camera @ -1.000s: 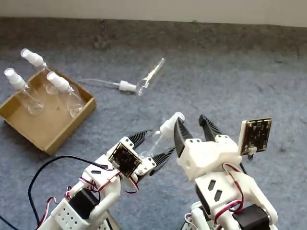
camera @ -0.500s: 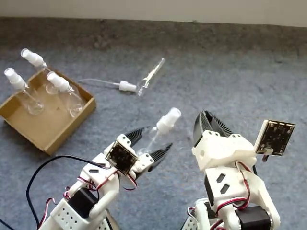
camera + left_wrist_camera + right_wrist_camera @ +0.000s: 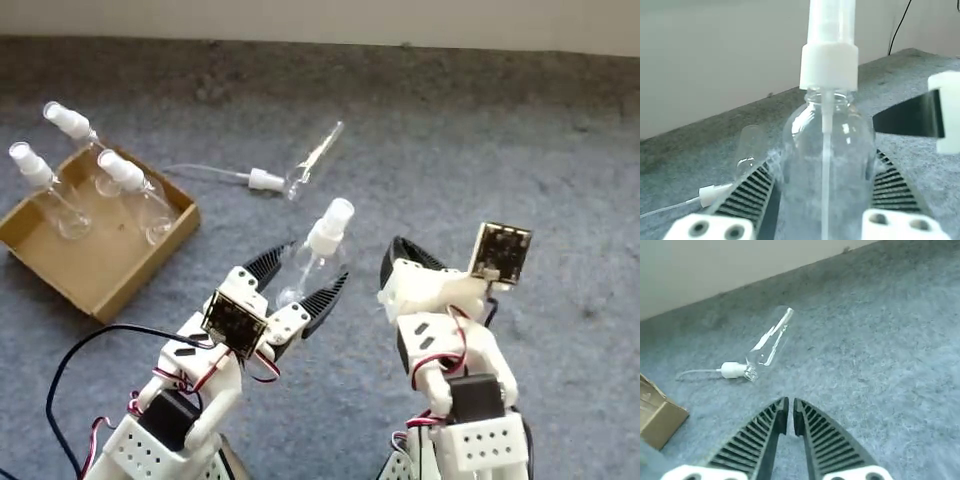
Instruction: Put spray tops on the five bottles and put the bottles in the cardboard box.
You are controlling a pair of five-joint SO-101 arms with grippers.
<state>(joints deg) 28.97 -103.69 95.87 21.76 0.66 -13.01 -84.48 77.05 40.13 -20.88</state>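
My left gripper (image 3: pixel 297 283) is shut on a clear bottle (image 3: pixel 312 258) that stands nearly upright with a white spray top (image 3: pixel 330 224) on its neck. In the left wrist view the bottle (image 3: pixel 827 150) sits between the ribbed fingers, its top (image 3: pixel 830 55) above them. Just right of the bottle my right gripper (image 3: pixel 398 254) is shut on nothing (image 3: pixel 790 415). A bare bottle (image 3: pixel 316 156) lies on the carpet farther back, a loose spray top (image 3: pixel 266 180) with its tube at its mouth. The cardboard box (image 3: pixel 110 290) at the left holds three capped bottles.
Grey carpet covers the table, with open room to the right and between the box and the arms. A pale wall runs along the far edge. The box corner (image 3: pixel 657 420) sits at the edge of the right wrist view. A black cable (image 3: pixel 90 350) loops beside the left arm.
My right gripper has come down and shut. The left gripper has carried the capped bottle a little to the left and tipped it more upright.
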